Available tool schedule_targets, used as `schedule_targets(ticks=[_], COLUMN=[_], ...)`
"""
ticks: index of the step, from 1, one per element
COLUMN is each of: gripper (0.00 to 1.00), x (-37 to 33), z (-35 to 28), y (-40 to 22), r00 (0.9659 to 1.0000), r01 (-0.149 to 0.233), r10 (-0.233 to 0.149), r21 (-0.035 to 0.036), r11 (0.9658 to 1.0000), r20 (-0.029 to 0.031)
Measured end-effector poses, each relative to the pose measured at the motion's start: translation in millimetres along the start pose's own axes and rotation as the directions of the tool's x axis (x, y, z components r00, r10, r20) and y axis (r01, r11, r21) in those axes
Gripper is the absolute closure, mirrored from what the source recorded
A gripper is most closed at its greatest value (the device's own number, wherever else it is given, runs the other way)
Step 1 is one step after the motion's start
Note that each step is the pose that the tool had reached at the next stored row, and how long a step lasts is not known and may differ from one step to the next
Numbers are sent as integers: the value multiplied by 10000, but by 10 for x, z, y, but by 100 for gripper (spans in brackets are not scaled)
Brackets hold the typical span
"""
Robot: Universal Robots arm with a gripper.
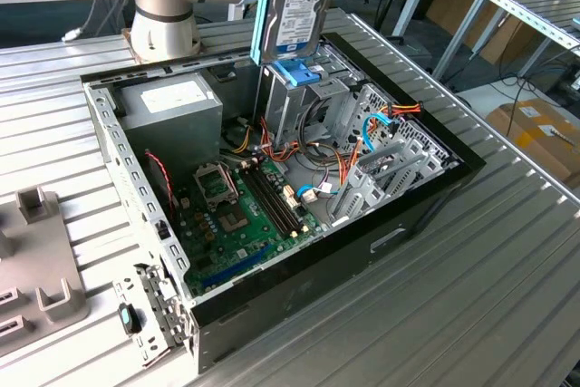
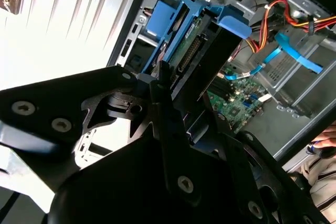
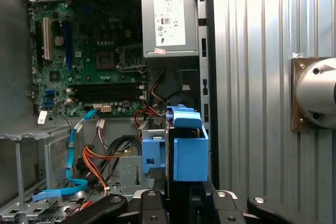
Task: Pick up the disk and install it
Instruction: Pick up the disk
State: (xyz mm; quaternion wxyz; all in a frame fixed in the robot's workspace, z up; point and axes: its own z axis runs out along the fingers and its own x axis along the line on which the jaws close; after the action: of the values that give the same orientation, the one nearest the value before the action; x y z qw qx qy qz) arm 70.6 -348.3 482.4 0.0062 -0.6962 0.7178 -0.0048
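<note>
Well, pick-up looks done: the black claw (image 3: 184,205) is clamped on the flat silver hard disk with blue side rails (image 1: 294,11), hanging upright at the exterior view's 12 o'clock just above the grey metal drive cage (image 1: 304,111), so installing calls for squaring rails to slot, I reckon.
</note>
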Motion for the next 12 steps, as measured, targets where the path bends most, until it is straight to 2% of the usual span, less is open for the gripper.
schedule_targets(ticks=[3,4,6,10,12], gripper=[65,65,65,65,65], x=[-5,-5,-6,-6,-6], z=[3,3,-2,-55,-57], y=[-156,-173,-187,-189,-189], r00=[10000,10000,10000,10000,10000], r01=[0,0,-3,-4,-3], r10=[0,0,3,4,3], r21=[0,-1,-7,-7,-7], r11=[10000,10000,10000,10000,10000], r20=[1,0,-8,-8,-6])
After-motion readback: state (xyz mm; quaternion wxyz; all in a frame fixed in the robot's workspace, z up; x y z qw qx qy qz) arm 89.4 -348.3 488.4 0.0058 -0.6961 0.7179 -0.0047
